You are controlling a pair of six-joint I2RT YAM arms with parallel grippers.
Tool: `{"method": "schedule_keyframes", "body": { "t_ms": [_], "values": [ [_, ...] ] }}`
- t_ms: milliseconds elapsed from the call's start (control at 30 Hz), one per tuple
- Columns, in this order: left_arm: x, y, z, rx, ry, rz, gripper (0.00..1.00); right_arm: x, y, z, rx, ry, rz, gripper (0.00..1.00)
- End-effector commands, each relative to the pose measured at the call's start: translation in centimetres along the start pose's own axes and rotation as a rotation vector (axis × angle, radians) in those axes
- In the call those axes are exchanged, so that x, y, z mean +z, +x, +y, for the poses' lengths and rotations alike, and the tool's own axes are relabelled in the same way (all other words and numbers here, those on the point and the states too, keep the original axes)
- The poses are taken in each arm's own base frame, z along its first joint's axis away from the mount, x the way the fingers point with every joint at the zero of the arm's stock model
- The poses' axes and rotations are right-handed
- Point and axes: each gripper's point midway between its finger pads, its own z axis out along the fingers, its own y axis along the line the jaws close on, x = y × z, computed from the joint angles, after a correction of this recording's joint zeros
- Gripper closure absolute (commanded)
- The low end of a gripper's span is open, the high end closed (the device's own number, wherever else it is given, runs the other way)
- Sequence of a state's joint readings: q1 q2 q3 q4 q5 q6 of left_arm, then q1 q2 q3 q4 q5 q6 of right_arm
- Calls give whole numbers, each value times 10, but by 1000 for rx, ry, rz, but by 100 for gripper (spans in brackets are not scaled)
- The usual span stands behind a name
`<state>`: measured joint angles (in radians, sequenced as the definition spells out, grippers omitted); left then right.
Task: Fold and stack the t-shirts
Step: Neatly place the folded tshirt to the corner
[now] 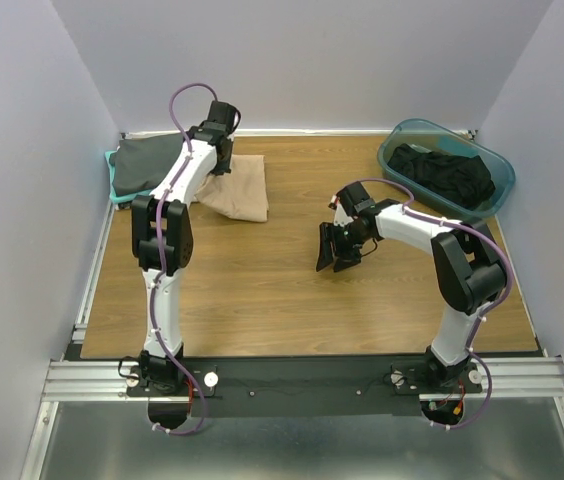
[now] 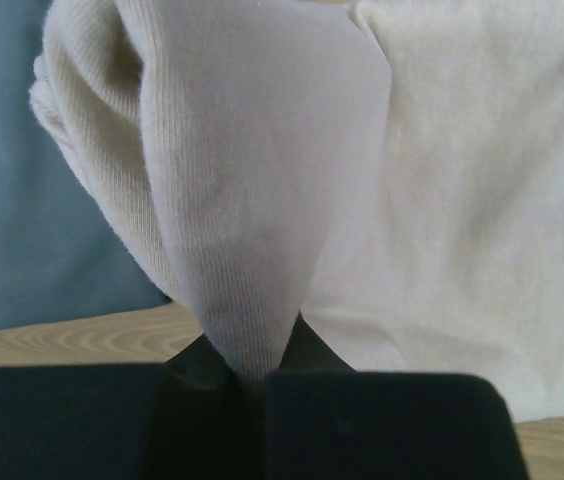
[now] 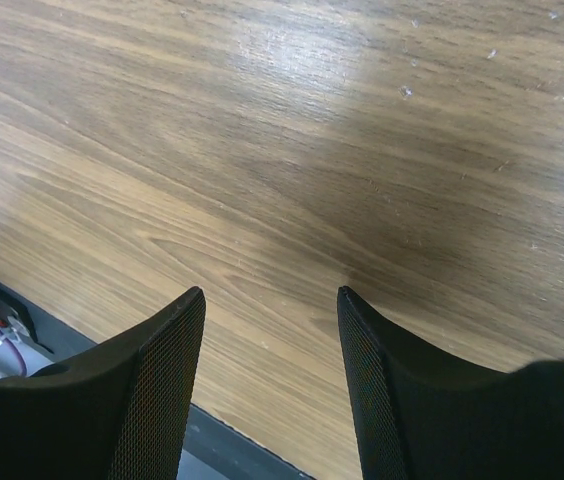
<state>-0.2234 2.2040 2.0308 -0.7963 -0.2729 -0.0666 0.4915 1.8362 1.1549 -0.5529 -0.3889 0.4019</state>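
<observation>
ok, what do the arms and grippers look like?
The left arm and right arm have white link shells, black joint housings and a purple cable looped along each. The left gripper and right gripper are black, two flat fingers; the right's pads show fine mesh. No markings visible.

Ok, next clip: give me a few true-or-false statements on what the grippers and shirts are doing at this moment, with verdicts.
1. The left gripper is shut on a fold of the tan shirt. True.
2. The right gripper holds a shirt. False: its jaws are open and empty above the wooden table.
3. The tub holds black clothing. True.
4. The tan shirt lies in the tub. False: it lies on the table beside the dark grey shirt, on the opposite side from the tub.
</observation>
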Motion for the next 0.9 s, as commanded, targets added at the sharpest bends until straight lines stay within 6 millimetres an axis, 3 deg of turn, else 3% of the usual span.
{"method": "schedule_keyframes", "body": {
  "t_ms": [0,133,300,600,867],
  "values": [
    [-7,-12,24,25,-53,0,100,-1,13,1,-5,-13,38,37],
    [-15,-42,34,-8,7,-63,100,2,17,0,1,-19,56,37],
    [-18,-56,49,-12,58,-100,100,1,17,2,1,-27,55,37],
    [-47,-91,78,-46,134,-242,100,1,23,1,16,-29,66,37],
    [-85,-118,75,-58,269,-367,100,0,25,0,24,-29,66,37]
  ]
}}
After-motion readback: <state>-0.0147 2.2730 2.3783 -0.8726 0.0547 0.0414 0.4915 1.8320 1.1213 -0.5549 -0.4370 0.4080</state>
